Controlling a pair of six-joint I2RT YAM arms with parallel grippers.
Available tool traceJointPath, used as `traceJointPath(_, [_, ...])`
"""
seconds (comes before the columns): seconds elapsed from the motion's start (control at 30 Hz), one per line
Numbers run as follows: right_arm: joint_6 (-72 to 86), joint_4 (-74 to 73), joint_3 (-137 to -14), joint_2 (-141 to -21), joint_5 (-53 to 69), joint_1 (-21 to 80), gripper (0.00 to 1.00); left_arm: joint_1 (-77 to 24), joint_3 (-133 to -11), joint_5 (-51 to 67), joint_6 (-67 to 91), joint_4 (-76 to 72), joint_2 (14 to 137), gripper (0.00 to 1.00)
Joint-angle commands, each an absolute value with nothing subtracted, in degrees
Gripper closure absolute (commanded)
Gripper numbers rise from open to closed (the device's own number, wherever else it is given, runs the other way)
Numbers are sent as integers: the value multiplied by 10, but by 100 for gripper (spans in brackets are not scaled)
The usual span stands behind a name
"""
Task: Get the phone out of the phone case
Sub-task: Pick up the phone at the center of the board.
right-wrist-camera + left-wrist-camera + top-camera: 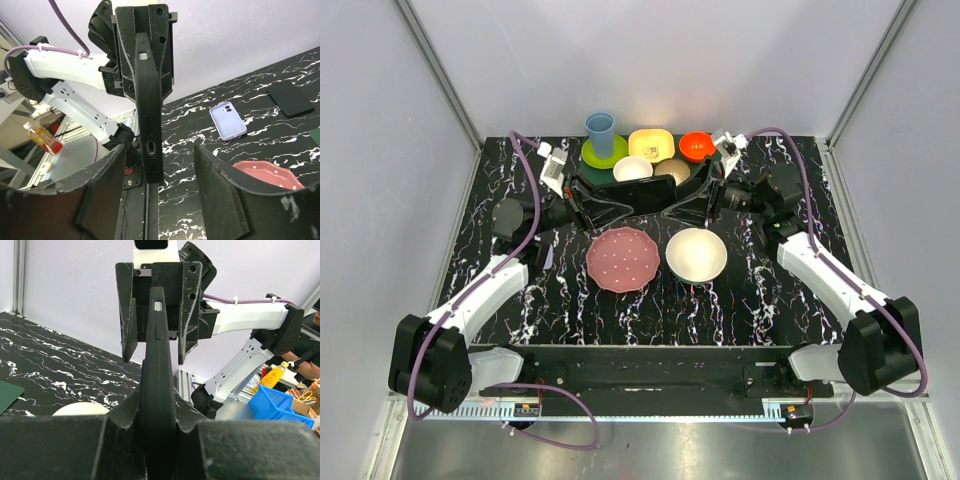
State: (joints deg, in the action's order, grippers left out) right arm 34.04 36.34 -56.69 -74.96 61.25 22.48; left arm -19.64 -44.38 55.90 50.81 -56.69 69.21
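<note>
The left wrist view shows the left gripper pressed tight on the phone. The phone is a black slab held on edge, with a matte, faintly rubbery rim and a small silver button on its narrow side. The right wrist view shows the right gripper straddling the slab's other end. Its rough black fingers stand spread (a clear gap on each side) and grip nothing.

Every view shows the phone case, a black, round-cornered shell. It is up in the air between the grippers. Whether it is empty cannot be told. A pink scalloped plate shows past one finger of the right gripper.
</note>
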Motion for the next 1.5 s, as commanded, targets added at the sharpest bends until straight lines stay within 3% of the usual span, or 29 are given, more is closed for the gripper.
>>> traceJointPath(0.0, [404, 456, -593, -774, 635, 223, 41, -201, -450, 545, 490, -605, 687, 100])
traceJointPath(0.43, [455, 521, -595, -795, 632, 223, 53, -206, -451, 541, 468, -569, 693, 100])
traceJointPath(0.57, [466, 539, -593, -801, 639, 222, 71, -207, -453, 537, 467, -563, 697, 100])
traceJointPath(0.6, [471, 543, -592, -802, 642, 222, 82, -207, -454, 536, 466, -562, 698, 100])
traceJointPath(0.7, [476, 553, -592, -807, 648, 223, 100, -207, -456, 535, 466, -558, 700, 100])
traceJointPath(0.83, [478, 555, -590, -807, 649, 223, 100, -208, -457, 534, 463, -553, 701, 96])
traceJointPath(0.87, [479, 555, -590, -807, 650, 223, 100, -208, -457, 536, 463, -553, 701, 83])
traceJointPath(0.93, [480, 551, -590, -806, 650, 223, 100, -209, -458, 535, 462, -552, 701, 70])
traceJointPath(0.97, [479, 546, -590, -804, 650, 223, 100, -209, -458, 535, 462, -551, 701, 56])
traceJointPath(1.0, [479, 543, -590, -805, 648, 222, 100, -209, -459, 535, 462, -550, 701, 51])
traceJointPath(1.33, [477, 523, -591, -798, 629, 223, 100, -211, -464, 537, 453, -535, 702, 50])
traceJointPath(1.47, [469, 511, -591, -795, 623, 223, 100, -213, -468, 538, 448, -527, 705, 63])
